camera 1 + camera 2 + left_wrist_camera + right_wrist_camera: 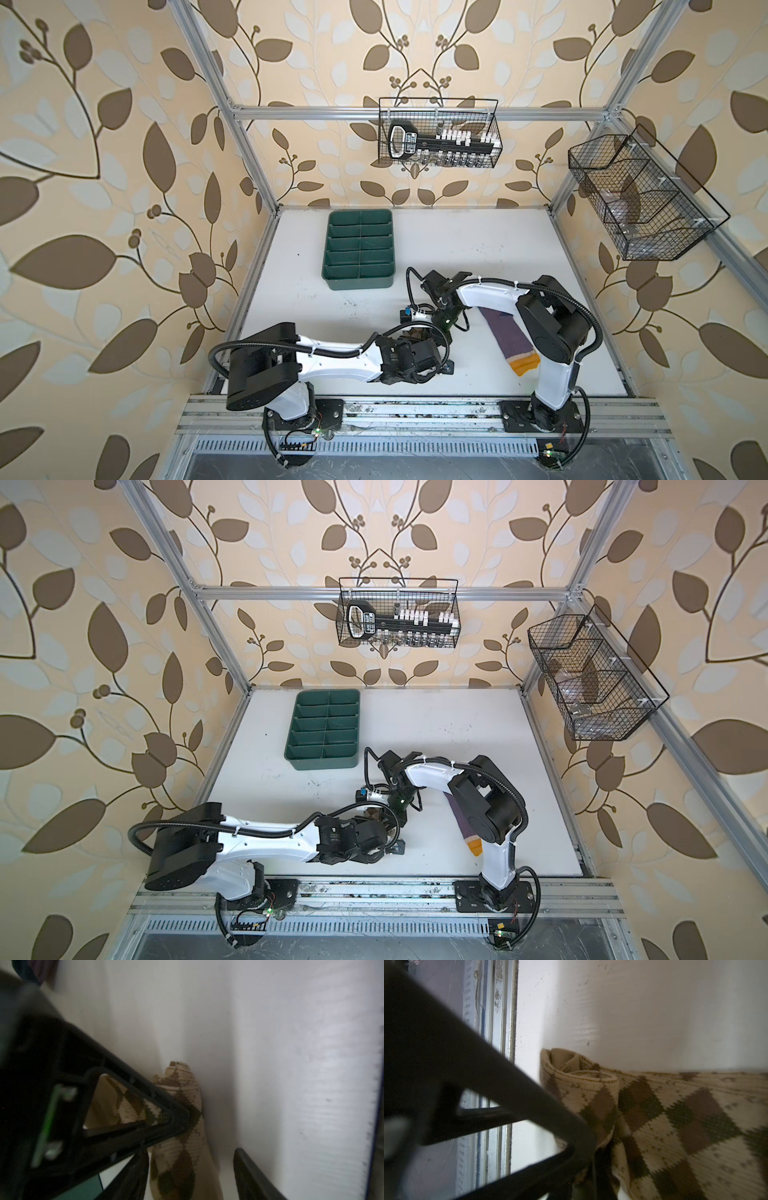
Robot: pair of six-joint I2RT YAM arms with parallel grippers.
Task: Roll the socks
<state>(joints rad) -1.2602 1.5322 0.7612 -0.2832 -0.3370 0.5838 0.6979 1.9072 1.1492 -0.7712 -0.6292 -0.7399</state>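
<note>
Tan sock (182, 1159) between left fingers (251, 1178), right fingers (603, 1180) pinching

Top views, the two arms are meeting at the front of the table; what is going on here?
Both arms work on the tan argyle sock, whose end is already curled into a small roll. The right gripper is shut and seems to pinch its fabric; the left gripper is open, straddling the sock. The purple sock lies flat under the right arm, untouched. The green tray stands at the back.
</note>
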